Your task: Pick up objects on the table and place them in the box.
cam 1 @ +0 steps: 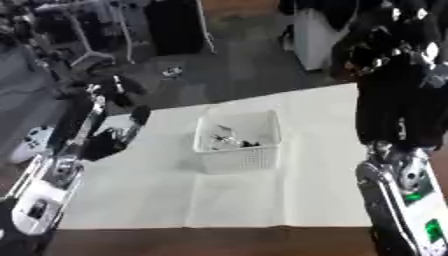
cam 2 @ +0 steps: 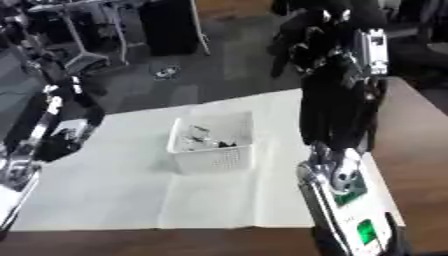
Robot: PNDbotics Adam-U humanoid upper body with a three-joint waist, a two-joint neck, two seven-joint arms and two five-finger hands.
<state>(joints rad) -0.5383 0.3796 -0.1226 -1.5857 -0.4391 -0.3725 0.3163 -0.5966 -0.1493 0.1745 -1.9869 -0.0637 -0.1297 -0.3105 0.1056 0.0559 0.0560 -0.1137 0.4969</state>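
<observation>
Sitting mid-cloth, box (cam 1: 238, 142) between left hand (cam 1: 118, 135) and right hand (cam 2: 337, 60).

A cloth (cam 1: 175, 190) covers the middle of the surface (cam 2: 420, 150), whose bare part shows along the right and bottom edges of the frame. The box (cam 1: 238, 157) stands on the cloth at the centre of the frame, with several small objects (cam 1: 226, 139) lying inside it. The left hand (cam 1: 118, 137) sits at the middle left, over the cloth's left edge and well apart from the box. The right hand (cam 2: 328, 50) is raised at the upper right, well to the right of the box. Floor (cam 1: 227, 70) lies behind the surface across the top of the frame.
</observation>
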